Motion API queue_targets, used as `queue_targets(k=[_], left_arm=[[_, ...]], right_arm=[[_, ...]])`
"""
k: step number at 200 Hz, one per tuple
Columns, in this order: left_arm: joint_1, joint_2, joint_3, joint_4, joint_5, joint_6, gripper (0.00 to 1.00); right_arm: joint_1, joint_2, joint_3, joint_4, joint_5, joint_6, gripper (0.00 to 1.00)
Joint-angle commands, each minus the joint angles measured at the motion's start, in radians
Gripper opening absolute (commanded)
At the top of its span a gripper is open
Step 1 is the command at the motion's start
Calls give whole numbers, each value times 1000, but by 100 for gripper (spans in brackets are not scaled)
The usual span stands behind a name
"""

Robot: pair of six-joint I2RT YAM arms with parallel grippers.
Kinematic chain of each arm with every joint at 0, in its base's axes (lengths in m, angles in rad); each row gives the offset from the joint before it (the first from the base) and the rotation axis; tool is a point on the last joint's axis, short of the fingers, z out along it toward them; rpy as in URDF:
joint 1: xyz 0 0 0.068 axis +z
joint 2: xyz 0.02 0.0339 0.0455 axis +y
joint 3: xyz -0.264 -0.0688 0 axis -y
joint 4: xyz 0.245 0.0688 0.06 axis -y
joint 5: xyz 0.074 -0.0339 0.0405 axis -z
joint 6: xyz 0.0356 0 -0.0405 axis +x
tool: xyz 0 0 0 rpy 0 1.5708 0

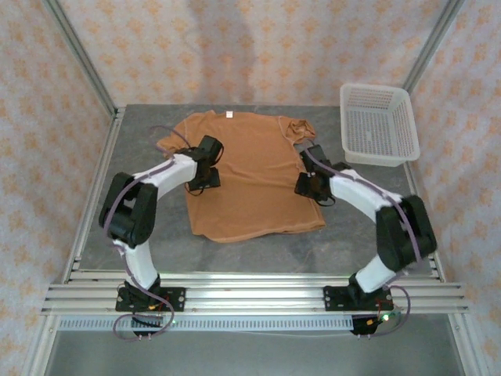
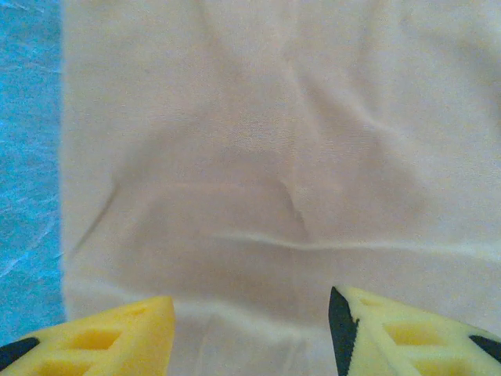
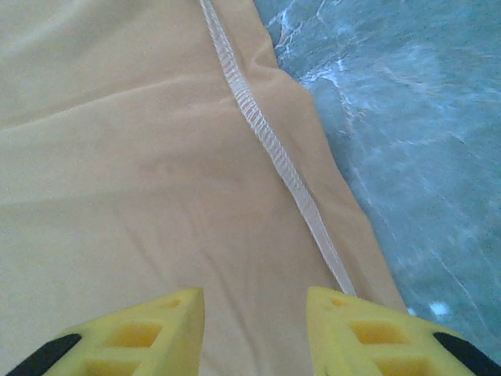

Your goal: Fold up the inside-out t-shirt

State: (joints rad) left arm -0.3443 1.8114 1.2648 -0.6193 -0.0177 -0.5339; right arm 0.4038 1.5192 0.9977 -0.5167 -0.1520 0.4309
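Both pincers stand over the cloth with jaws apart and nothing pinched: your left pincer (image 2: 250, 313) fairly wide by the shirt's left side, your right pincer (image 3: 254, 301) narrower beside the exposed side seam (image 3: 274, 149). The inside-out t-shirt (image 1: 250, 172) lies spread flat in the middle of the table (image 1: 258, 254), collar toward the far edge. No fold looks made yet; one sleeve (image 1: 297, 127) is bunched, and all the folding remains.

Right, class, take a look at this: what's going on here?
Two robot arms are poised over an orange-tan t-shirt spread out on the grey table, not yet folded. The left arm holds its jaws open above the cloth near its left edge. The right arm holds its jaws open above the right side seam. A white basket sits far right.
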Motion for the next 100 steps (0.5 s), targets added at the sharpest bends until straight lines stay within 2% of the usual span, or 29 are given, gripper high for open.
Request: queue_targets(k=[1,41,100], left_arm=[[0,-108,-11,-31,-54,-42,57],[-45,-183,-53,4,-19,-95,58],[-125,-128,1,4,-24,-130,57]], right_arm=[[22,-128,-97,-85,51,44,37],[35,-265,-249,-129,114,176,33],[84,-198,-277,-108,115,306,30]])
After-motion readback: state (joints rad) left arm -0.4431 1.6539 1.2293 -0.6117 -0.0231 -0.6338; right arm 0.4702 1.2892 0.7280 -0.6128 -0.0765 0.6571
